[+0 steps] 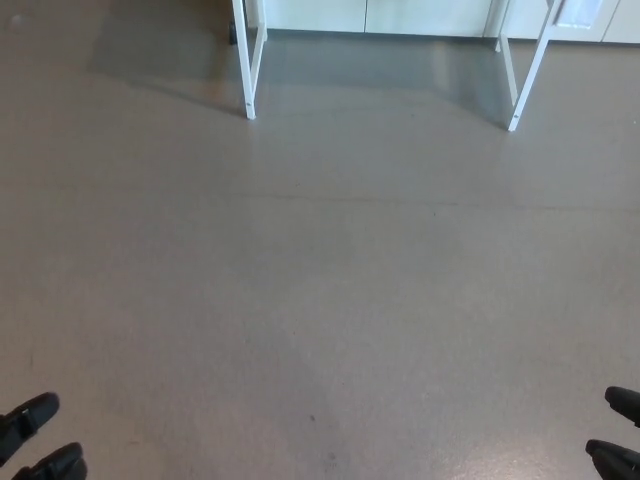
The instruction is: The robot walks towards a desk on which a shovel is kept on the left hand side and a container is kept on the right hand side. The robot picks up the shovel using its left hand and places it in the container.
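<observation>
Grey floor [330, 290] (white desk legs [250, 70] beyond)

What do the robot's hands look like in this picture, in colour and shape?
Only fingertips show at the bottom corners. The left hand shows two thick, rounded black fingers with a matte finish. The right hand shows two similar black, blunt-ended fingers. No cables, markings or forearms are visible.

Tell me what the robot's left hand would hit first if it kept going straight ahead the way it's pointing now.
Probably the floor. The left hand points ahead over bare floor; the first thing roughly in line is the floor ahead, though depth is hard to judge.
</observation>
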Motion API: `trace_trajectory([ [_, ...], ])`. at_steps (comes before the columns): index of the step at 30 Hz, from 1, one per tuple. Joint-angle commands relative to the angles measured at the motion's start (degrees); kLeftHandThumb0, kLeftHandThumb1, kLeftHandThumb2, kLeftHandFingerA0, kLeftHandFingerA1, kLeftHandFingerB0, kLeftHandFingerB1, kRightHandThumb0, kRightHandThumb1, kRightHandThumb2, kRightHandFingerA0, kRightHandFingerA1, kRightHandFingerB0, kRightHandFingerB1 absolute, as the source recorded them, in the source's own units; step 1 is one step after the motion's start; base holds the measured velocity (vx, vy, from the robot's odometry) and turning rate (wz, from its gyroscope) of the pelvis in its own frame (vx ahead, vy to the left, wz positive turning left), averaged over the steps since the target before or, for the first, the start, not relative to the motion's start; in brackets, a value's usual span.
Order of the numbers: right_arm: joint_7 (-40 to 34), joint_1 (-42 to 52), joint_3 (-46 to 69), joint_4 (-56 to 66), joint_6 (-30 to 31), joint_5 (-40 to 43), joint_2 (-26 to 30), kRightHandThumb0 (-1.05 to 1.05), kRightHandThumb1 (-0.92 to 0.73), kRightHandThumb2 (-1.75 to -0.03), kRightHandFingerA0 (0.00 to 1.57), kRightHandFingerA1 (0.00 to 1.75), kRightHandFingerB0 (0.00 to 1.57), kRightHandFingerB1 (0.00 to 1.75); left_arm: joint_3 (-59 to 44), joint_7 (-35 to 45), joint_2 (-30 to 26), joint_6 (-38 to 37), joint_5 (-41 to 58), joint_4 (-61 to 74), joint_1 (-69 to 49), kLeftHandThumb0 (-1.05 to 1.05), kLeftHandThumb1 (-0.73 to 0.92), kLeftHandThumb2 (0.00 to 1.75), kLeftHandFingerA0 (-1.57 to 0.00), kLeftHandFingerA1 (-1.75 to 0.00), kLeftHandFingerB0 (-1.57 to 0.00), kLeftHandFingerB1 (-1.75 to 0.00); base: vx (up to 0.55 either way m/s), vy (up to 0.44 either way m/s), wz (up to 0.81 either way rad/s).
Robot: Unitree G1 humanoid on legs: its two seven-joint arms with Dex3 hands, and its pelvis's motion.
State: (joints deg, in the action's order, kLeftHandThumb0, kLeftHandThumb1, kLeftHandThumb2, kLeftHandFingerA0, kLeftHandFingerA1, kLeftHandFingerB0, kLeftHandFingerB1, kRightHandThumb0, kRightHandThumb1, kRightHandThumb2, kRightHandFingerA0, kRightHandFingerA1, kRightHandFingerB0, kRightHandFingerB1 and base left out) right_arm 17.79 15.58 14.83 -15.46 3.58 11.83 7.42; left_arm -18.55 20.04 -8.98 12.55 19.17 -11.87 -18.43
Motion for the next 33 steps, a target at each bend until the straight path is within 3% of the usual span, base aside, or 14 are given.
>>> trace_trajectory([
  [1,0.7,-0.2,0.1,-0.6,-0.2,1.0,0.8,-0.20,-0.50,-0.59,0.53,0.49,0.42,0.44,0.0,0.2,-0.8,1.3,0.4,0.4,-0.5,-0.05,0.45,0.90,-0.22,-0.54,-0.20,-0.51,0.00,0.000,0.00],
  [11,1.3,-0.4,0.3,-1.4,-0.2,1.5,0.8,-0.19,-0.51,-0.59,0.53,0.48,0.43,0.44,1.0,-0.6,-0.6,1.5,-0.2,1.5,-1.2,-0.06,0.45,0.89,-0.23,-0.54,-0.22,-0.52,0.00,-0.002,0.10],
  [24,0.7,-0.3,-0.1,-0.9,0.0,1.1,0.9,-0.21,-0.50,-0.60,0.54,0.50,0.43,0.45,1.7,-0.6,-1.2,0.5,-0.9,1.1,-1.3,-0.07,0.44,0.89,-0.25,-0.55,-0.23,-0.52,0.12,0.270,-0.13],
  [33,0.5,0.1,0.0,-0.9,0.2,1.0,1.0,-0.20,-0.50,-0.59,0.56,0.49,0.45,0.44,2.1,-0.7,-0.6,0.0,-0.9,1.3,-2.0,-0.04,0.45,0.89,-0.24,-0.54,-0.24,-0.52,0.18,-0.011,0.10],
])
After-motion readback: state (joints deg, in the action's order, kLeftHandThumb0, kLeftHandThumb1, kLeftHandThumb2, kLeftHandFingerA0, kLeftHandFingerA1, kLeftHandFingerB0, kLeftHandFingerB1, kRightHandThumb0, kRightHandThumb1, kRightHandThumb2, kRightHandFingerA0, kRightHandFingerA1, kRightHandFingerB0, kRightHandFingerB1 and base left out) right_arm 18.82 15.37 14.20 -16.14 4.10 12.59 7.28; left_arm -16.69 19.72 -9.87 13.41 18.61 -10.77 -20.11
